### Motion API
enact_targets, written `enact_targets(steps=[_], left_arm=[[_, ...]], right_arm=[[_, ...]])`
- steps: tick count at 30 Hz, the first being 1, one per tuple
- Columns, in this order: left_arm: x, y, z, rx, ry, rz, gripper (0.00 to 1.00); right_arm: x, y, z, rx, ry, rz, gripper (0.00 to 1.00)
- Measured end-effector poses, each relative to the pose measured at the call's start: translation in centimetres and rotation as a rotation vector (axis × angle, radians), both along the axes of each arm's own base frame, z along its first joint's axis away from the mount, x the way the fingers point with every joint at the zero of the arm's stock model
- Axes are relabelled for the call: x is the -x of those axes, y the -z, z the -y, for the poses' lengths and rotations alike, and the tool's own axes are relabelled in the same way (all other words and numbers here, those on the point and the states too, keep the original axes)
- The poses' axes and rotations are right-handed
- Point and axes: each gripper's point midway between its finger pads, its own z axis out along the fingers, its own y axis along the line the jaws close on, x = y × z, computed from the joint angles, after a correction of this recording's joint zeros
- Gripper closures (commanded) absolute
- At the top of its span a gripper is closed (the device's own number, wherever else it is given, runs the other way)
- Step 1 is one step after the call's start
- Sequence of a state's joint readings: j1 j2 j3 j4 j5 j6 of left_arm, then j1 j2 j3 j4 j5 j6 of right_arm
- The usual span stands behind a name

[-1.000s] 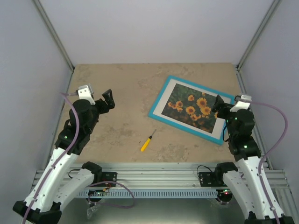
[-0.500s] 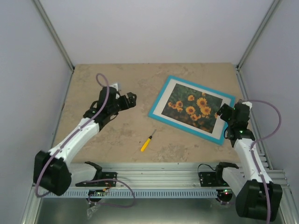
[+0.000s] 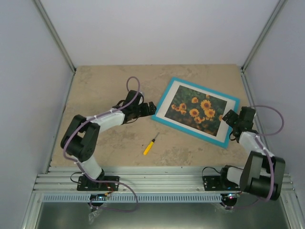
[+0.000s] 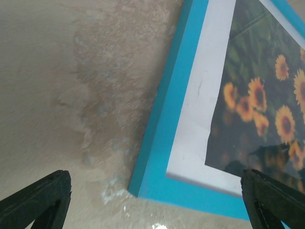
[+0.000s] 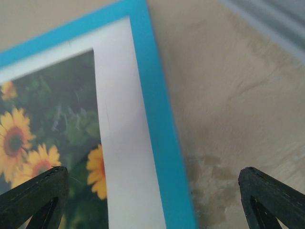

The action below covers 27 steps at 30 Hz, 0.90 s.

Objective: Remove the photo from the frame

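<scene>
The turquoise frame (image 3: 162, 98) lies flat, face up, on the right half of the table. Inside it, the sunflower photo (image 3: 198, 109) sits behind a white mat (image 3: 167, 106). My left gripper (image 3: 151, 109) hovers open at the frame's near-left corner (image 4: 143, 188); one fingertip is over bare table and the other at the blue border. Over the frame's right edge (image 5: 159, 119) my right gripper (image 3: 228, 117) is open too, straddling the blue border with one fingertip above the photo (image 5: 47, 124). Neither gripper holds anything.
A small yellow screwdriver (image 3: 149, 146) lies on the stone-patterned table (image 3: 105, 86) in front of the frame. Grey walls and metal posts close in the table on three sides, and an aluminium rail (image 3: 162, 176) runs along the near edge.
The left arm has stretched rightward, bringing its gripper from mid-left to the frame's corner. The right arm has lowered and reached over the frame's right edge. The frame has not moved.
</scene>
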State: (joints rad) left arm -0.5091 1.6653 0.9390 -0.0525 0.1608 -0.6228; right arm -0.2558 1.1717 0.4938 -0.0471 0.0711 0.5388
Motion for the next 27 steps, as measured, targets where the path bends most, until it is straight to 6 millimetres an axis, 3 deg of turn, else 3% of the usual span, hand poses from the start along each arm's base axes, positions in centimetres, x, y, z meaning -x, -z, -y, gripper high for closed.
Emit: enact_targets(steps=[4, 11, 13, 19, 27], left_arm=[[-1.0, 1.0, 1.3, 0.008, 0.04, -0.017, 0.01], [-1.4, 3.1, 3.7, 0.028, 0.109, -0.059, 0.02], [-1.3, 4.1, 4.4, 0.03, 0.126, -0.079, 0.02], [-1.5, 4.0, 5.5, 0.063, 0.16, -0.066, 0.03], [-0.6, 4.0, 4.1, 0.083, 0.141, -0.043, 0.03]], right_arm=[[-0.2, 2.8, -0.9, -0.055, -0.041, -0.069, 0.02], [-0.8, 5.2, -2.1, -0.115, -0.101, -0.118, 0.02], [-0.9, 5.5, -2.4, -0.127, -0.117, -0.124, 0.02], [-1.9, 5.5, -3.1, -0.129, -0.167, -0.117, 0.02], [-4.3, 5.6, -5.1, -0.096, -0.268, -0.133, 0.02]])
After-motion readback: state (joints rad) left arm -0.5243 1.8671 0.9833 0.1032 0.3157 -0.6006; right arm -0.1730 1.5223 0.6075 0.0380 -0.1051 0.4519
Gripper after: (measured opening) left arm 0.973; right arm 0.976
